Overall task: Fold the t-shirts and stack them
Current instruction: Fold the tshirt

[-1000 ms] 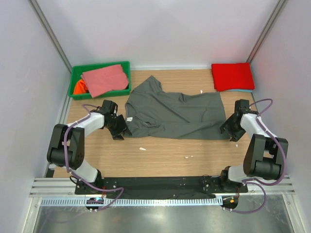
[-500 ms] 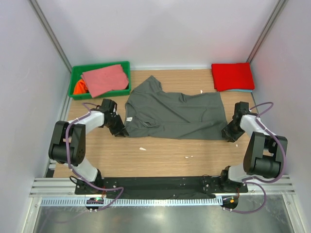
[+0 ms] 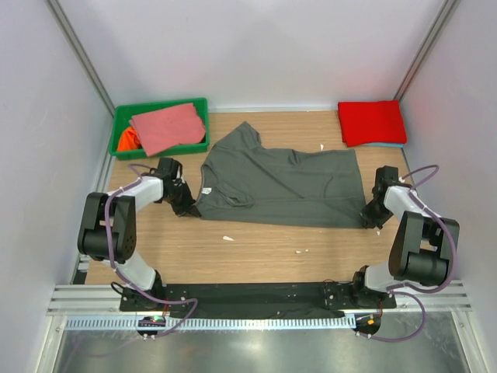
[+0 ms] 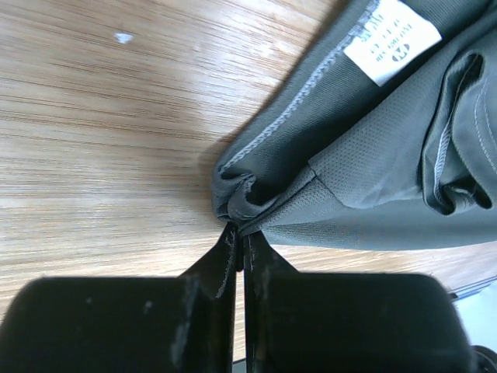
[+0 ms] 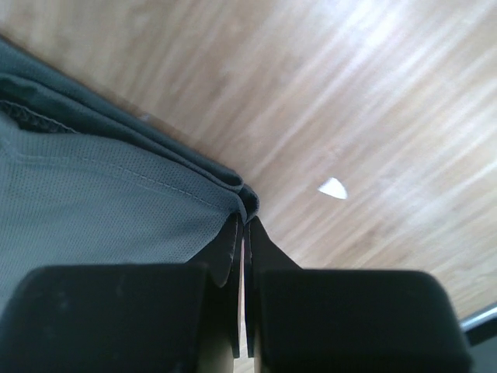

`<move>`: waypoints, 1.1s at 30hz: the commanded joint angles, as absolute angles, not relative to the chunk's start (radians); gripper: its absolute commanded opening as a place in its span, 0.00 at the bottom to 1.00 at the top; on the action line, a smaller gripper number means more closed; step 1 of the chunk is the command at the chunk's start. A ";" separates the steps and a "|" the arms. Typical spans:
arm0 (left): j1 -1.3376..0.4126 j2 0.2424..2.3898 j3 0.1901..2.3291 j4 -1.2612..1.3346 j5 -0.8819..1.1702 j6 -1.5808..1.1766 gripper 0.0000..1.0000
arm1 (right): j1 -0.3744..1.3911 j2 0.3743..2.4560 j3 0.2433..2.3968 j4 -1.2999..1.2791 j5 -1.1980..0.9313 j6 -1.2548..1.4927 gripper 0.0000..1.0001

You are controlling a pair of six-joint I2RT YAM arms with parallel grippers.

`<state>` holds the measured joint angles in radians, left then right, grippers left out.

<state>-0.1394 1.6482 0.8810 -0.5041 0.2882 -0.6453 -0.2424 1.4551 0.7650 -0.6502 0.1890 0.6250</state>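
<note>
Dark grey t-shirt (image 3: 279, 183) lay flat at the centre of the table (image 3: 256, 241), long axis left-right, neck leftward. Left gripper (image 4: 239, 233) and right gripper (image 5: 243, 221) each clamped a near corner.

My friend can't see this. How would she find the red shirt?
On the wooden table, look to the far right corner. The red t-shirt lies there on a light-blue one. Unlike the pink shirt in the green bin far left, it is bright red and neatly folded.
</note>
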 commanded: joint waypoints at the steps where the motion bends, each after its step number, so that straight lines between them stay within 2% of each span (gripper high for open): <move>1: -0.100 1.640 0.859 -0.485 0.238 -0.597 0.00 | -0.268 1.393 0.720 -0.710 0.278 0.635 0.01; 9: -0.095 1.560 0.805 -0.525 0.252 -0.601 0.00 | -0.270 1.387 0.683 -0.745 0.247 0.680 0.01; 11: -0.095 1.546 0.792 -0.531 0.276 -0.614 0.00 | -0.270 1.367 0.690 -0.768 0.229 0.677 0.10; 12: -0.095 1.537 0.795 -0.540 0.284 -0.614 0.15 | -0.271 1.356 0.695 -0.778 0.201 0.670 0.17; 13: -0.095 1.529 0.796 -0.561 0.290 -0.612 0.23 | -0.270 1.336 0.702 -0.787 0.192 0.666 0.25; 16: -0.095 1.458 0.802 -0.604 0.298 -0.597 0.36 | -0.262 1.289 0.756 -0.833 0.186 0.628 0.35; 17: -0.097 1.433 0.816 -0.621 0.295 -0.588 0.39 | -0.256 1.286 0.794 -0.848 0.192 0.615 0.36; 21: -0.101 1.309 0.857 -0.657 0.331 -0.566 0.41 | -0.226 1.278 0.877 -0.833 0.187 0.566 0.38; 22: -0.113 1.290 0.870 -0.655 0.339 -0.563 0.41 | -0.207 1.287 0.888 -0.819 0.173 0.558 0.44; 25: -0.168 1.336 0.929 -0.634 0.377 -0.546 0.43 | -0.202 1.343 0.899 -0.709 0.131 0.535 0.50; 27: -0.213 1.367 0.956 -0.618 0.393 -0.552 0.43 | -0.202 1.376 0.907 -0.683 0.118 0.534 0.50; 33: -0.268 1.457 1.000 -0.563 0.434 -0.583 0.33 | -0.199 1.454 0.920 -0.606 0.074 0.578 0.35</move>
